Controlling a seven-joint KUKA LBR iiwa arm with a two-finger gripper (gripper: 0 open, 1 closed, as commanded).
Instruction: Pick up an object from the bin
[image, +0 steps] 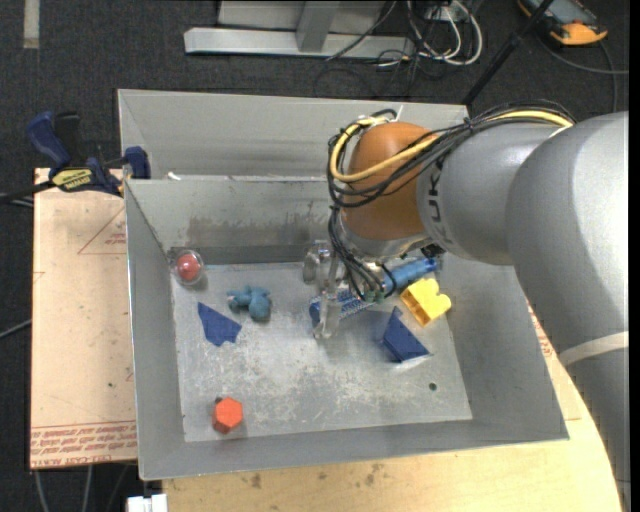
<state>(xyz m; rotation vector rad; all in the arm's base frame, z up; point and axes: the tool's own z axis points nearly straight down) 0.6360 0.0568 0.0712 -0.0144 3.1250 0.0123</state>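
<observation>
Arm (540, 190): fat silver-grey tube w/ black lettering. Wrist end: orange dome cover (385, 190), yellow + black cables (345, 150) looped over it, more wires bunched below. Gripper (325, 322): small, bare grey metal.

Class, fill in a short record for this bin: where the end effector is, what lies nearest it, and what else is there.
end effector: low over the middle of the bin
nearest things: long blue piece, yellow block, dark blue wedge
farther off: teal figure, dark blue flat piece, red ball, orange block
held thing: cannot tell
</observation>
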